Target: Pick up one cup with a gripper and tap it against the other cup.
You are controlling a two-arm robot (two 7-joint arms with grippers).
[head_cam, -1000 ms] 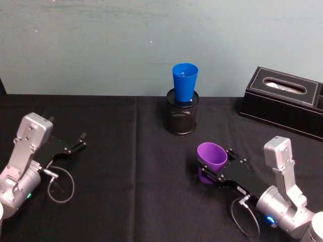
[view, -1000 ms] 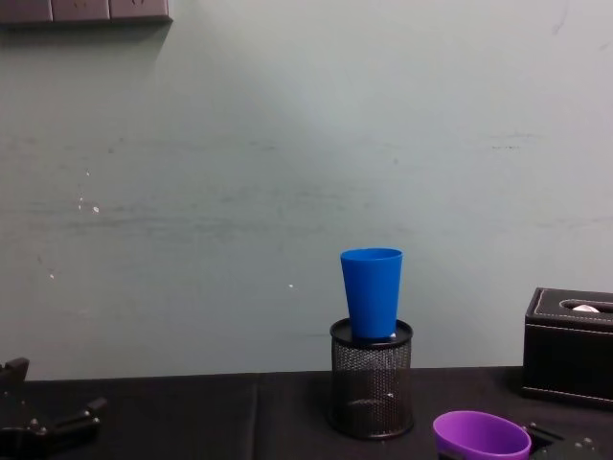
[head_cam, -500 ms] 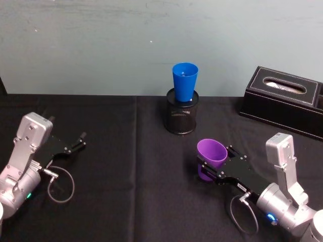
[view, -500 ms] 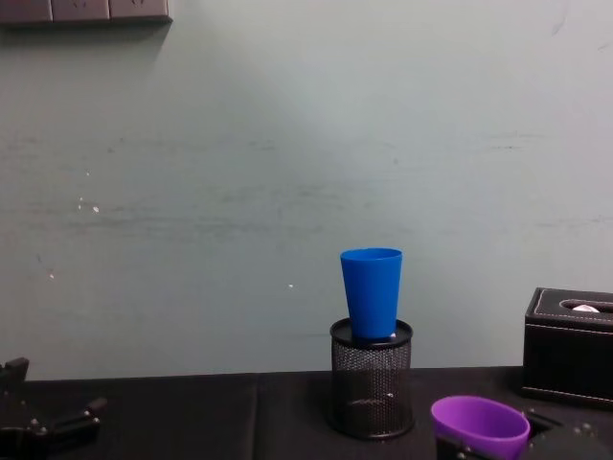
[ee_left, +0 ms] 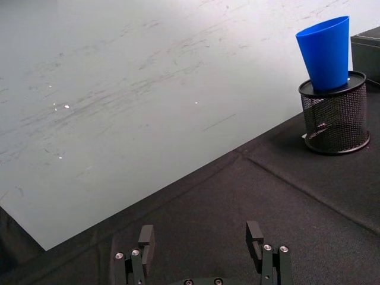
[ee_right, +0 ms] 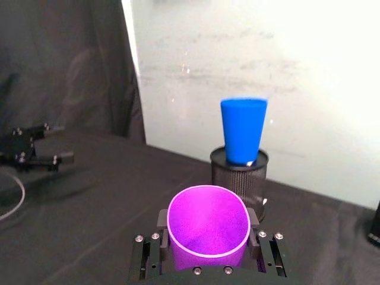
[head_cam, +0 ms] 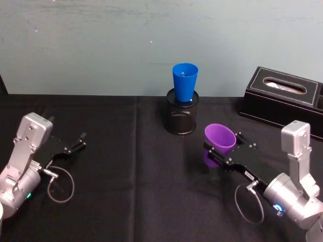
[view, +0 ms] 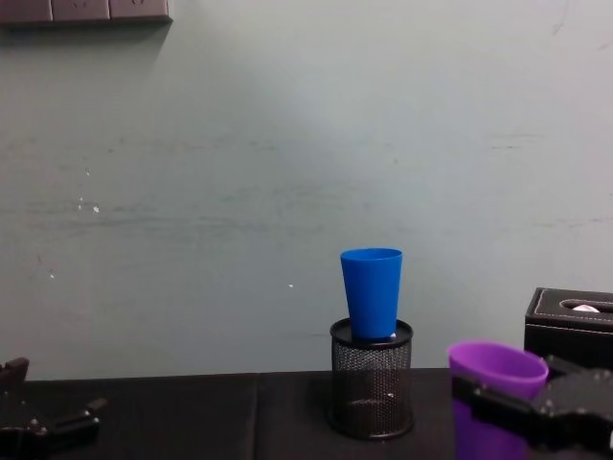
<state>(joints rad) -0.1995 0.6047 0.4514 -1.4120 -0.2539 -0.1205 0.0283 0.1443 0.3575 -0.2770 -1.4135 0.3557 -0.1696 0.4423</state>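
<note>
The purple cup (head_cam: 219,137) is sitting upright in the right gripper (head_cam: 222,151), to the right of the black mesh pen holder (head_cam: 181,120) and nearer the robot than it, apart from it with a strip of bare black cloth (head_cam: 136,176) between them. The gripper's two flat fingers (ee_right: 160,221) are pressing against opposite sides of the cup just below its rolled rim, spread as wide as the cup itself, so the open mouth is facing up between them. In the chest view the purple rim is showing lower than the holder's top rim. A shadow is lying on the cloth under the cup, which is looking lifted clear of it, though the base is partly hidden by the gripper.

The blue cup (head_cam: 184,80) is standing upright on top of the pen holder, its whole height rising above the mesh, with nothing touching it.

The left gripper (ee_left: 200,237) is resting well to the left of the holder, low over the cloth, its fingers spread wide and gripping nothing.

A black tissue box (head_cam: 282,101) is lying to the right of the holder, beyond the purple cup and apart from it. The pale wall (head_cam: 101,45) is closing off the table just behind the holder. Open cloth is stretching to the left of the holder and in front of it.
</note>
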